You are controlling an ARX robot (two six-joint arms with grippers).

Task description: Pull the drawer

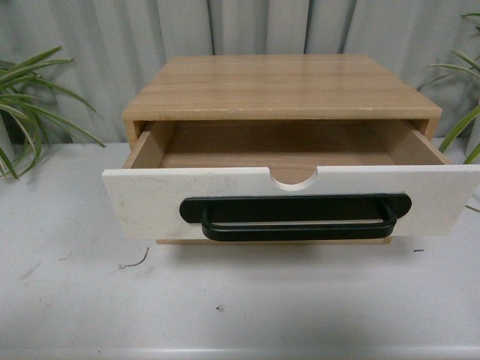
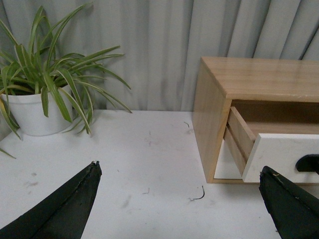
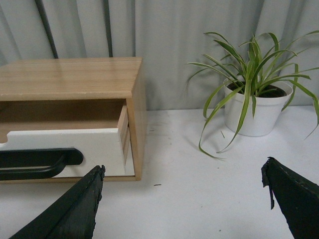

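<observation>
The drawer stands pulled well out of its wooden cabinet, its inside bare. Its white front carries a long black bar handle and a half-round notch in the top edge. Neither arm shows in the front view. In the left wrist view my left gripper is open, low over the table, in front of the cabinet's left corner, apart from the drawer. In the right wrist view my right gripper is open over the table off the cabinet's right corner; the drawer and handle lie beside it.
The white table runs in front of the cabinet. A potted plant stands left of the cabinet, another potted plant right of it. A grey curtain hangs behind. A thin curled scrap lies on the table.
</observation>
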